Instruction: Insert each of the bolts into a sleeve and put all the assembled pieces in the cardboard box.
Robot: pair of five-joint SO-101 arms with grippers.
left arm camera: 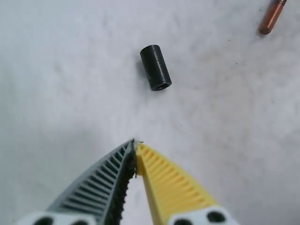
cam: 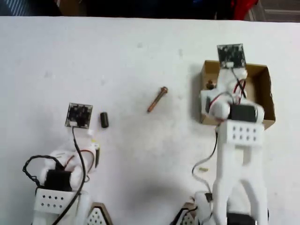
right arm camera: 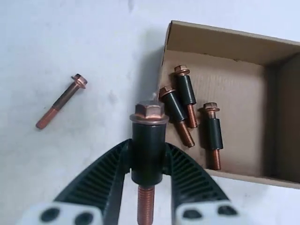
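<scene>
— Is the right gripper [right arm camera: 147, 146] free?
— No, it's clamped on a sleeved bolt [right arm camera: 148, 140] at the edge of the cardboard box [right arm camera: 220, 40]. Three assembled pieces [right arm camera: 174, 108] lie just ahead, inside.
— And the left gripper [left arm camera: 135, 143]?
— Pinched closed and empty. The loose sleeve [left arm camera: 155, 68] is just ahead of it and the bare bolt [left arm camera: 272, 16] farther on, with open white table [left arm camera: 56, 70] all round.

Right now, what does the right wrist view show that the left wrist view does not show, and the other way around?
Right wrist view, not left: the right gripper shut on a sleeved bolt, and the cardboard box with three assembled pieces lying inside. Left wrist view, not right: the left gripper, shut and empty, near a loose black sleeve on the table. Both: the loose bolt lying on the white table.
</scene>
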